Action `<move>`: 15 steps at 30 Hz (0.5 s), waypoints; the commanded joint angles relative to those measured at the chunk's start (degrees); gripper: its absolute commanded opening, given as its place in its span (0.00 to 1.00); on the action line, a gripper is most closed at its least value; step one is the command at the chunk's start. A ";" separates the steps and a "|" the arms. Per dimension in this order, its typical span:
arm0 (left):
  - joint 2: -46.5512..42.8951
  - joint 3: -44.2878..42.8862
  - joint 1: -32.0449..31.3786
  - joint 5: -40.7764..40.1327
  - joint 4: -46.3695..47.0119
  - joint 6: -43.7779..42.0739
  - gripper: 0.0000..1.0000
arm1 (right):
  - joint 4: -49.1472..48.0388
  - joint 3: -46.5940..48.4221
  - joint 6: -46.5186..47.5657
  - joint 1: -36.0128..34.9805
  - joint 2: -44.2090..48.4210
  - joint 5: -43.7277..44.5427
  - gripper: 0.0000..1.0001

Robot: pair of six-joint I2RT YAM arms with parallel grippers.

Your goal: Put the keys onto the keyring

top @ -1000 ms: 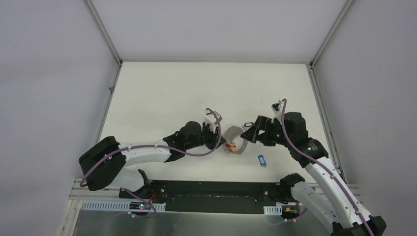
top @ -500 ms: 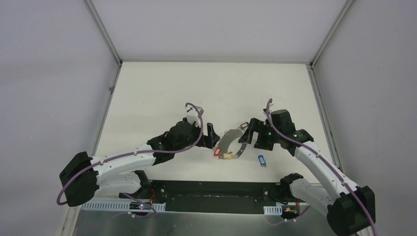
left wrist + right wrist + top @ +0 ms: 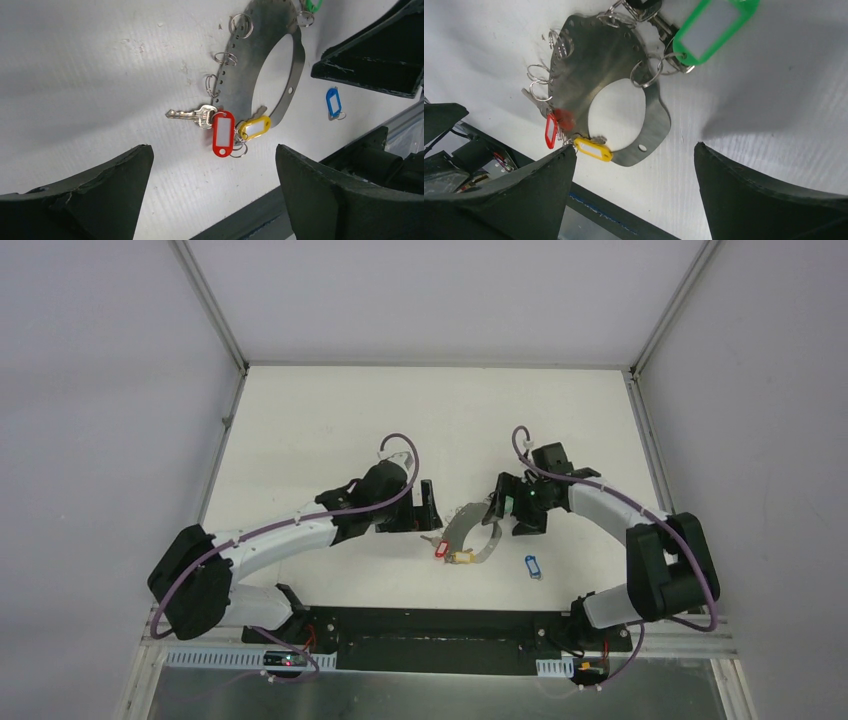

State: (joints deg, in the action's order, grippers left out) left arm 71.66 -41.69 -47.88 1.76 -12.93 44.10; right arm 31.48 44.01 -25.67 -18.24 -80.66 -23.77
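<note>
- The top external view looks steeply down from high above and behind the arms. It is far off, with the whole table (image 3: 300, 420) mid-frame and the arm bases at the bottom edge.
- The left wrist view faces down at the tabletop from close by, with the left gripper's fingers (image 3: 90, 200) in its lower corners.
- The right wrist view is as near and also faces down, with the right gripper's fingers (image 3: 764, 200) in its lower corners.
- All three views share the keyring (image 3: 470, 530) (image 3: 240, 75) (image 3: 594, 65) and the red tag (image 3: 223, 132) (image 3: 551, 131).
- The top and left wrist views share the blue tag (image 3: 532, 565) (image 3: 333, 102).

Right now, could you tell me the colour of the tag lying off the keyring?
The tag is blue, clearest in the left wrist view.
</note>
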 commanded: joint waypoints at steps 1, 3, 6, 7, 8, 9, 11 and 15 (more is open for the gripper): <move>4.02 -5.43 0.86 8.19 -4.83 -0.25 0.96 | -5.70 1.86 2.87 0.07 -3.92 -5.12 0.89; 4.36 -5.52 0.86 8.12 -4.62 -0.06 0.96 | -7.59 1.54 2.96 -0.25 -5.20 -5.85 0.88; 3.76 -5.19 0.87 6.88 -4.41 -0.01 0.96 | -9.08 1.47 3.00 -0.67 -7.31 -6.67 0.87; 3.38 -5.11 0.87 6.65 -4.33 -0.11 0.96 | -9.41 1.61 2.83 -0.97 -8.03 -7.48 0.86; 2.95 -4.96 0.87 6.36 -4.36 -0.21 0.96 | -9.57 1.73 2.63 -1.45 -8.70 -8.31 0.86; 2.44 -4.72 0.86 5.96 -4.25 -0.27 0.96 | -9.78 1.84 2.30 -2.06 -9.43 -9.24 0.85; 1.03 -4.02 0.86 5.25 -4.23 -0.27 0.95 | -10.14 2.01 1.27 -3.68 -10.54 -10.40 0.85; -2.50 -1.84 0.86 2.64 -4.24 0.62 0.96 | -13.20 1.75 -1.80 -6.98 -12.24 -13.69 0.85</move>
State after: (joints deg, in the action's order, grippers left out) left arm 73.97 -44.95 -47.51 7.40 -17.72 44.07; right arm 22.13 45.76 -25.41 -22.15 -90.41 -34.68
